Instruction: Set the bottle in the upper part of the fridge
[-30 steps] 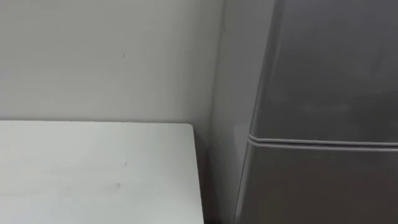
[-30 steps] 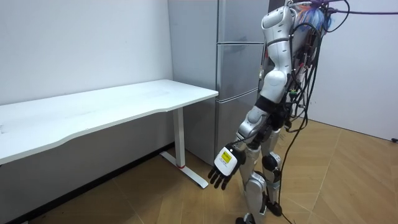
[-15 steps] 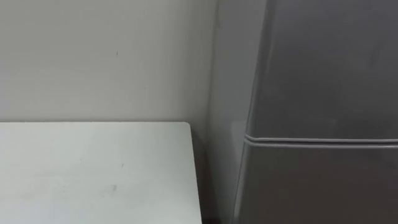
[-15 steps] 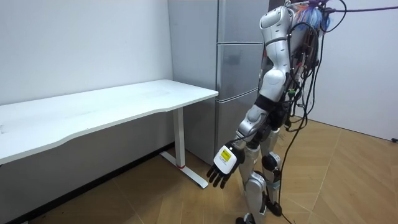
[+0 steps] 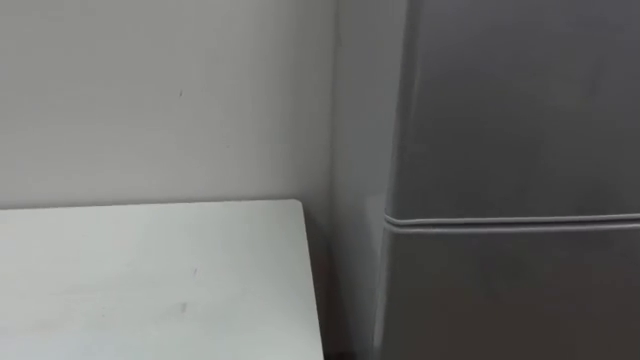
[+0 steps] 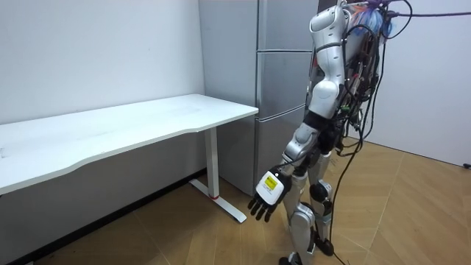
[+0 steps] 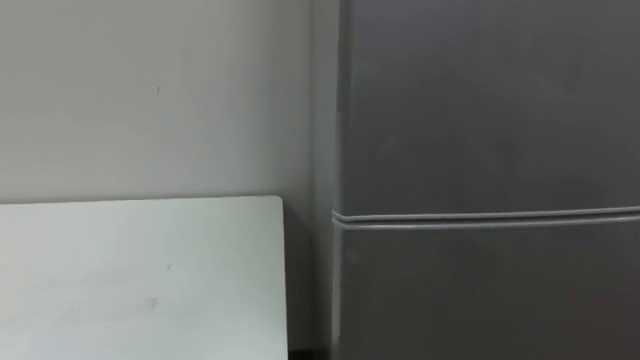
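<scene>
— Nearest in the room view?
— Wood floor. Hanging low above it, on the room view's left of the body, the left hand, its back turned toward the camera.
— Fingers?
— Fingers apart, loosely pointing down, clamped on nothing.
— Standing where?
— Upright on the floor, just past the right end of the white counter, close before the grey fridge and facing it.
— And from the head?
— Looking down at the counter's far right corner at lower left, with the fridge filling the right side. Between the counter's right edge and the fridge's side, a narrow dark gap.
— Fridge doors?
— Shut, as far as can be seen. A thin horizontal seam between two of them, running across the front out to the right.
— Bottle?
— Cannot tell where. Nothing in the left hand.
— Farthest?
— Plain pale wall behind the counter, meeting the fridge's side in the far corner.
</scene>
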Robot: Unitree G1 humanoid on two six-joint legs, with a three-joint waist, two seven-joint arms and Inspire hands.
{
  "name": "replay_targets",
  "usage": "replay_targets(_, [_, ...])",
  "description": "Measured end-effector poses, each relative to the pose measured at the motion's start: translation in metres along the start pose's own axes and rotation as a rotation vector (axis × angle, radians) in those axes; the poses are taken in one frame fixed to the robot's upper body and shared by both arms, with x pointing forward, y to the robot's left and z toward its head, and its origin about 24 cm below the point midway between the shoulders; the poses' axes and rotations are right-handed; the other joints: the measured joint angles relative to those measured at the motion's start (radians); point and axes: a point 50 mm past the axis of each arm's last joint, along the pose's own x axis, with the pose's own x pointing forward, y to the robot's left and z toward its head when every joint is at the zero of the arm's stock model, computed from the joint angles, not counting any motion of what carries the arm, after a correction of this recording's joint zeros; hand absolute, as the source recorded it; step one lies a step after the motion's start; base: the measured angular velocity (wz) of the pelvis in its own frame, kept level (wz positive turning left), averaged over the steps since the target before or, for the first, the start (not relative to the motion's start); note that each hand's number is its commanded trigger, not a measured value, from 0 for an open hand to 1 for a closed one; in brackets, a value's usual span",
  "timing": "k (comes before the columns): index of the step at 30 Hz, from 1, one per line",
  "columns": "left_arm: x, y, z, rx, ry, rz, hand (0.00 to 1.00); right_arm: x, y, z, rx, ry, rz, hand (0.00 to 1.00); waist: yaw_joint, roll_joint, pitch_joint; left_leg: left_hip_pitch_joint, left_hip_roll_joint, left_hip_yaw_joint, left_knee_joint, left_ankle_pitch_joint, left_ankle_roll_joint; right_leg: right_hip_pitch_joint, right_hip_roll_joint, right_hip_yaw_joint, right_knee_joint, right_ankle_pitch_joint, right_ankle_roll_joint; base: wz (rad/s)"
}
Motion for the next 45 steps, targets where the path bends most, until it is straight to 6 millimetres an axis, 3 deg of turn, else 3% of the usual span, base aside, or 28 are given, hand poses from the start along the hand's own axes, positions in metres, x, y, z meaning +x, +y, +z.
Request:
replay_targets(5, [0.002,-0.008,0.002,-0.003,0.012,-0.017,0.00,-0.013,0.005,-0.034,-0.187,0.048,0.121,0.00,0.017,0.007,0.0004,0.001,0.001,0.000,0.001,-0.001,-0.001,0.003,0.001,0.001,-0.001,-0.001,-0.001,0.00])
replay_targets(10, [0.002,-0.017,0.004,0.010,0.014,-0.044,0.00,-0.022,0.016,-0.050,-0.340,0.067,0.264,0.00,0.025,0.019,0.0004,0.008,0.002,-0.002,0.003,-0.005,-0.002,0.014,0.002,0.000,-0.005,-0.001,0.000,0.00])
replay_targets(17, [0.001,-0.024,0.005,0.052,0.010,-0.076,0.00,-0.033,0.038,-0.054,-0.451,0.044,0.441,0.00,0.027,0.027,0.0009,0.002,0.001,-0.015,0.010,-0.005,-0.002,0.015,0.000,-0.016,-0.004,-0.003,-0.001,0.06])
replay_targets(23, [0.003,-0.031,0.011,0.068,0.006,-0.095,0.00,-0.040,0.047,-0.059,-0.496,0.052,0.543,0.00,0.048,0.031,0.0013,0.001,0.001,-0.020,0.013,-0.005,-0.002,0.018,-0.001,-0.025,-0.003,-0.005,-0.002,0.03])
replay_targets(32, [0.004,-0.035,0.017,0.120,-0.007,-0.110,0.00,-0.049,0.059,-0.064,-0.495,0.079,0.665,0.00,0.047,0.036,0.0023,0.004,0.000,-0.027,0.019,-0.005,-0.003,0.031,-0.002,-0.033,-0.006,-0.009,-0.002,0.02])
replay_targets(45, [0.005,-0.037,0.022,0.166,-0.024,-0.112,0.00,-0.050,0.057,-0.070,-0.408,0.176,0.749,0.00,0.047,0.036,0.0021,-0.013,0.001,-0.047,0.031,-0.008,-0.005,0.031,-0.003,-0.053,-0.004,-0.013,-0.003,0.05])
